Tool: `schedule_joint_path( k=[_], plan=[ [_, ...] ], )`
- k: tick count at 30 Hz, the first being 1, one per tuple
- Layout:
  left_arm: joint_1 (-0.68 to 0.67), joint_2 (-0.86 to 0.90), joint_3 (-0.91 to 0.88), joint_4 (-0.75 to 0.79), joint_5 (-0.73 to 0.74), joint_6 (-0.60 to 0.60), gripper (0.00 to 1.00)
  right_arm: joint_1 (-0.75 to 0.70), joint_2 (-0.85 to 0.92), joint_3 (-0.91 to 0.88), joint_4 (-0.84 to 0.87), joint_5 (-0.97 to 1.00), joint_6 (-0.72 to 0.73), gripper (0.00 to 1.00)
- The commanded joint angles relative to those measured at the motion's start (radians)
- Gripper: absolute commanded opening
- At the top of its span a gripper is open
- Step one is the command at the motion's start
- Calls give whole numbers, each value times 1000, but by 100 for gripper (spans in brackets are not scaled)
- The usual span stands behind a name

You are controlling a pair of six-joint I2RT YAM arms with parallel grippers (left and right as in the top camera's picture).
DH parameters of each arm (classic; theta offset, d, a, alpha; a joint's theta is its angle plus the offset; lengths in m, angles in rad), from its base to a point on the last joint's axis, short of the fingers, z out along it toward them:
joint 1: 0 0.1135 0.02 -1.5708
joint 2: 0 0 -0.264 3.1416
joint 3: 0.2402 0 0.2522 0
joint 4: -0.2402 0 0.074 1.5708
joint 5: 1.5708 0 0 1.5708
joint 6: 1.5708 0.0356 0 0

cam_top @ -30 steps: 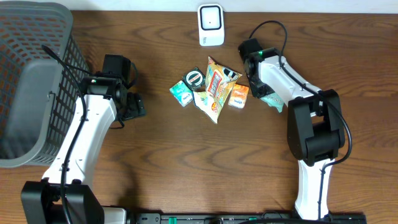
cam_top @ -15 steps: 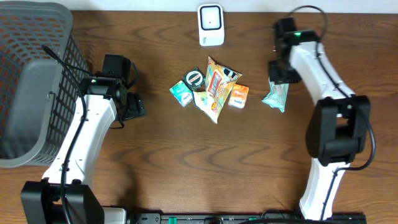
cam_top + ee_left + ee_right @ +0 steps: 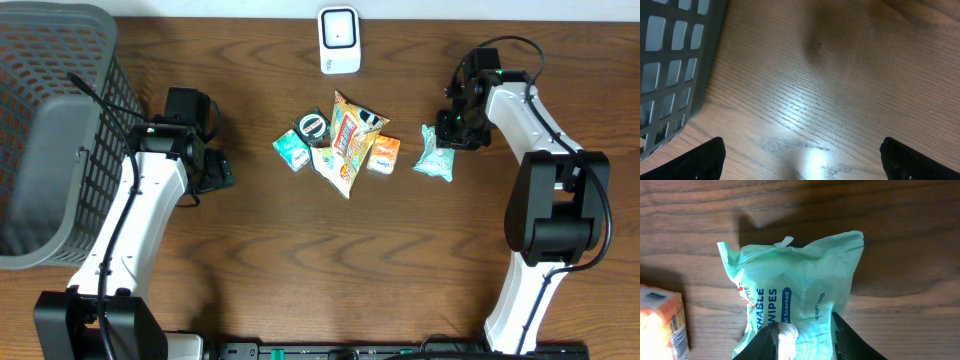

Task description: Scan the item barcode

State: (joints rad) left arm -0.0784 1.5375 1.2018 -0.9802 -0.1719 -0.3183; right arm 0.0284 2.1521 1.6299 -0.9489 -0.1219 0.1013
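Mint-green soft plastic wipes packet (image 3: 800, 305), right of colourful snack pile (image 3: 345, 145), under part-open right gripper (image 3: 802, 342), not yet gripped. Grip firm; find barcode; turn toward white boxy scanner (image 3: 339, 40). Left gripper (image 3: 810, 160) spread, idle.

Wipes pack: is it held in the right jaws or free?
Free. In the right wrist view, the near end of the wipes pack sits under the right jaws, not yet pinched.

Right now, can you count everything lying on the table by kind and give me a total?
barcode scanner: 1
grey basket: 1
wipes pack: 1
snack bag: 1
orange box: 1
round tin: 1
teal packet: 1
pale packet: 1
Total: 8
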Motion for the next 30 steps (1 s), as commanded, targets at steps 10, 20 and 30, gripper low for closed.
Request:
schedule_joint_path(
  k=[10,20,30],
  plan=[
    [3,0,-5,-3,-20,-13,98,-1,-15,0,-28,-108,-1,33],
    [3,0,-5,-3,-20,-13,98,46,-14,-130,75,-113,44,29],
    [3,0,-5,-3,-20,-13,98,55,-15,-41,24,-125,71,1]
  ],
)
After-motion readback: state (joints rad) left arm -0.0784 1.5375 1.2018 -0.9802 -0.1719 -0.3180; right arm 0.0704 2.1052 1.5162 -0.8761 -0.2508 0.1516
